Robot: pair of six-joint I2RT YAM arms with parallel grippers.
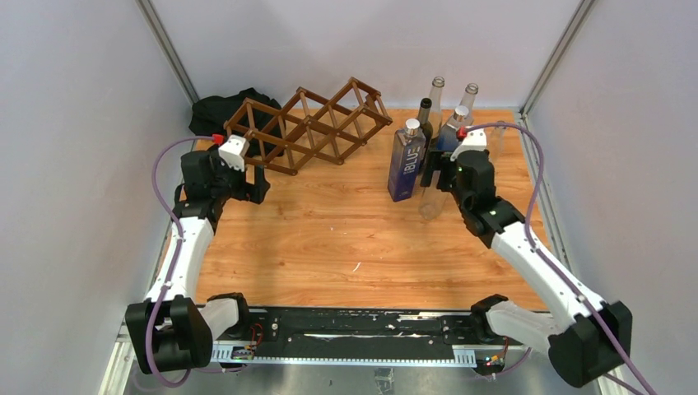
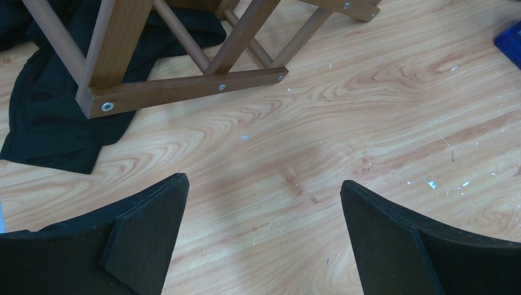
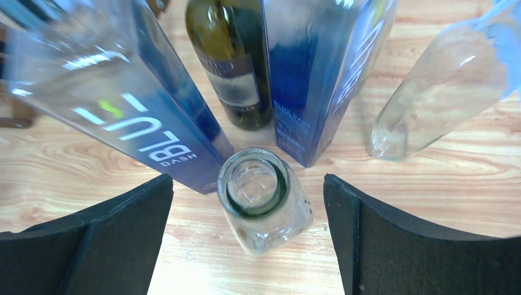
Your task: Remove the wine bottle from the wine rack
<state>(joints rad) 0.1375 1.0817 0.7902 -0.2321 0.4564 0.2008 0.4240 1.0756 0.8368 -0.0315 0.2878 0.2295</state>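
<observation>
The dark brown lattice wine rack (image 1: 309, 126) lies at the back left of the table, and I see no bottle in its cells. A dark green wine bottle (image 1: 425, 115) stands upright among other bottles at the back right; it also shows in the right wrist view (image 3: 236, 67). My right gripper (image 1: 430, 176) is open above a clear glass bottle (image 3: 261, 196), whose open mouth sits between the fingers (image 3: 368, 233) untouched. My left gripper (image 1: 253, 186) is open and empty over bare wood, just in front of the rack's near end (image 2: 178, 89).
A black cloth (image 1: 216, 111) lies behind the rack's left end and shows in the left wrist view (image 2: 49, 117). Two blue square bottles (image 1: 406, 162) (image 3: 319, 67) and several clear bottles (image 1: 469, 97) crowd the back right corner.
</observation>
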